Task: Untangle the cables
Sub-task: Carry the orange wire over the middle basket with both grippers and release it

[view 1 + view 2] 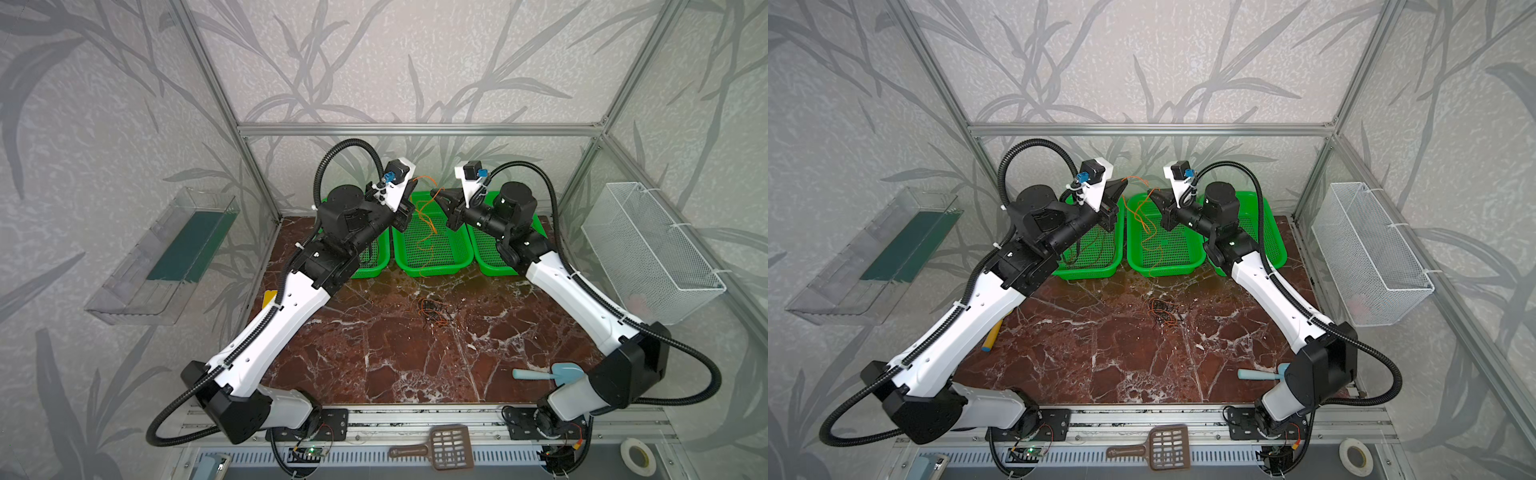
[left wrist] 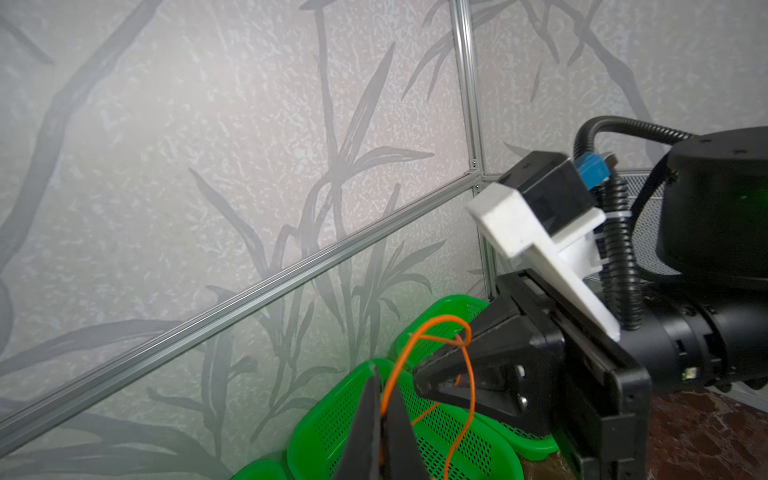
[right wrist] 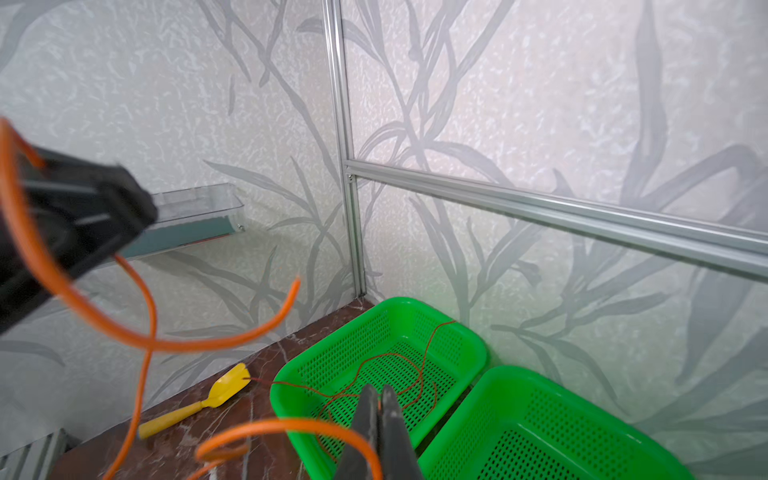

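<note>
Evidently left jaws and right jaws are both pinching the orange cable [image 3: 151,345] aloft over the middle basket [image 1: 432,272], probably to draw it clear of the tangle [image 1: 432,309] on the surface [image 1: 374,353].

Smooth-sheathed cables [image 3: 187,345], glossy marble tabletop [image 1: 374,353]

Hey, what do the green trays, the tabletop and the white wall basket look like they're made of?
Green trays: likely moulded plastic, glossy, with perforated floors and walls. Tabletop: looks like polished red-brown marble with white veins, possibly a printed laminate. White basket: apparently coated wire mesh, see-through grid.
</note>
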You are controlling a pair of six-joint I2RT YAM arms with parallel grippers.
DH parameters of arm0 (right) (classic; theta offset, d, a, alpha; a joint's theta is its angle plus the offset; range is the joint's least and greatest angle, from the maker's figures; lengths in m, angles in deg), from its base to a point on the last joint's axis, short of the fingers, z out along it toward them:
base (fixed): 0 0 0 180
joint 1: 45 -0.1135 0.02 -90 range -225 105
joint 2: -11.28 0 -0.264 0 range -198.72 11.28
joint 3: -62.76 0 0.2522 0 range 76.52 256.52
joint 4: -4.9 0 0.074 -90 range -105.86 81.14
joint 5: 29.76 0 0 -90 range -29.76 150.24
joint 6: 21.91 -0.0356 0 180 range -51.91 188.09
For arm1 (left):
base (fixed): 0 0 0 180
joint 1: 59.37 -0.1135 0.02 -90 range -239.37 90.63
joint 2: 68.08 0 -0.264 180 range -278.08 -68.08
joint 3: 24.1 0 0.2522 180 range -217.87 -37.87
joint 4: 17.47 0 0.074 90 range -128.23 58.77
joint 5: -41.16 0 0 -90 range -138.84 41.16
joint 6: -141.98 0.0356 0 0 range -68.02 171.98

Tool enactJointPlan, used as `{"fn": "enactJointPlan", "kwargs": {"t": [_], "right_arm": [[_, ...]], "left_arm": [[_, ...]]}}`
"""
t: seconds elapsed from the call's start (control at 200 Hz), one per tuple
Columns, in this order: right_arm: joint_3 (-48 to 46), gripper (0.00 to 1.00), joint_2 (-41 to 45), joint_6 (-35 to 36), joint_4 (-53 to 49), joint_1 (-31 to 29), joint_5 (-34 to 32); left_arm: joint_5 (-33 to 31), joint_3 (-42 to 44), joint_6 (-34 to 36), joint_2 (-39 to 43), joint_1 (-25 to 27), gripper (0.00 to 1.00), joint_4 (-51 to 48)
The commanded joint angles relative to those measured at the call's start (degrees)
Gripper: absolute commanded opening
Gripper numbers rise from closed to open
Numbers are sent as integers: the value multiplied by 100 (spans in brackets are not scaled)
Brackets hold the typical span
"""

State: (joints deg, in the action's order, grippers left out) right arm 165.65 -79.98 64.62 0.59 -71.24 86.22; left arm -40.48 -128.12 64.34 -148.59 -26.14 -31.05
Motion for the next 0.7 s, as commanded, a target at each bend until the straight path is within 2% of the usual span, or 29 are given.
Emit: {"fn": "enactJointPlan", "kwargs": {"t": [0.0,0.285,0.565,0.695], "right_arm": [[493,0,-504,262,-400,153,45],[1602,0,-1696,475,-772,296,-59],[1260,0,-2436,561,-683,430,-583],[1035,0,-2765,603,-647,514,-791]], "left_arm": [[380,90,-561,-408,-227,0,578],[920,198,-1339,-1449,-749,0,1278],[1283,173,-2048,-2625,-1088,0,1769],[1369,43,-2142,-3199,-1152,0,1808]]}}
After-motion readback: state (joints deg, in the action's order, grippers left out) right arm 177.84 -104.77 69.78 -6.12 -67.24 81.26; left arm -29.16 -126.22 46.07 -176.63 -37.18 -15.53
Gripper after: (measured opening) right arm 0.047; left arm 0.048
